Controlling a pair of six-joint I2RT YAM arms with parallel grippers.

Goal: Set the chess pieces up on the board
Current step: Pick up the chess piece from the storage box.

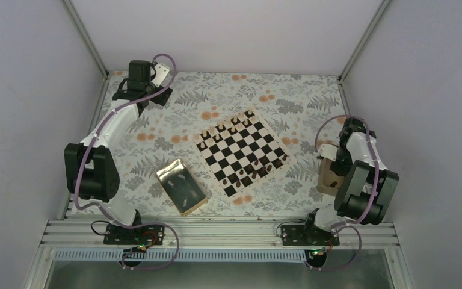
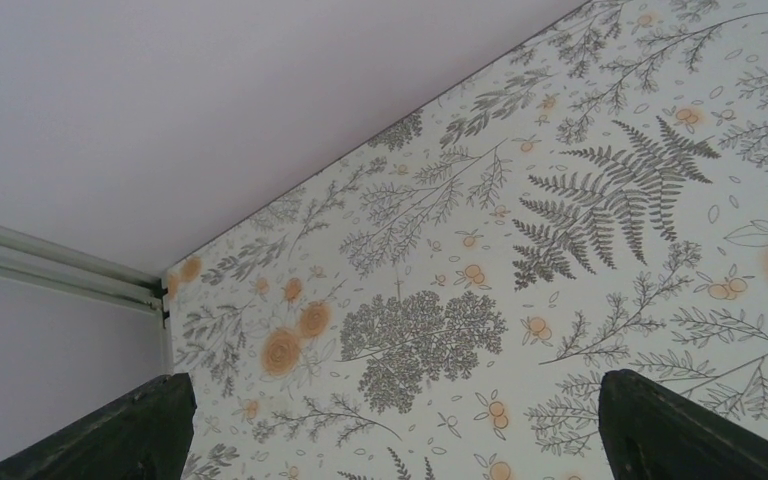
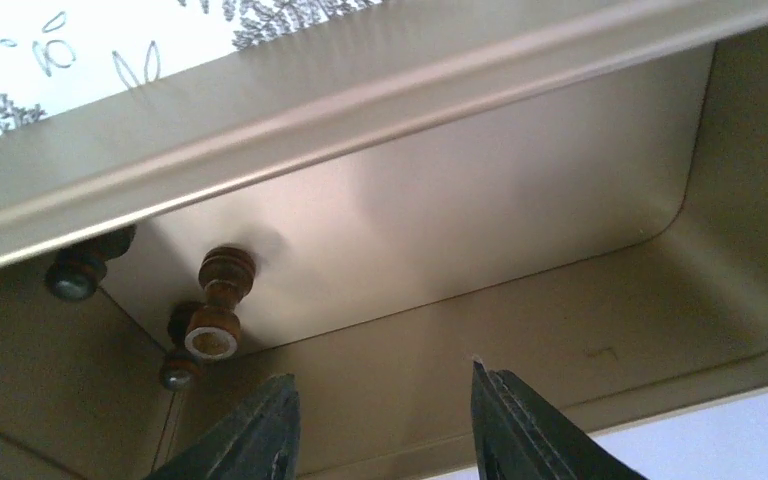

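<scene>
right end effector [image 3: 381, 374]: parted, empty | tan box [image 3: 520, 190]: dark chess pieces [image 3: 218, 300]

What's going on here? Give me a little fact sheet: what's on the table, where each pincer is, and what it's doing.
Board: checkered board mid-table, set at an angle
On it: far-edge pieces in a group; dark pieces along the near right edge
Gold tray: left of the board, a few small bits inside
Left pincer: open, empty, above the flowered tablecloth near the far left corner
Right pincer: open, empty, reaching into the tan box
Boxed pieces: dark, standing upright in one corner
</scene>
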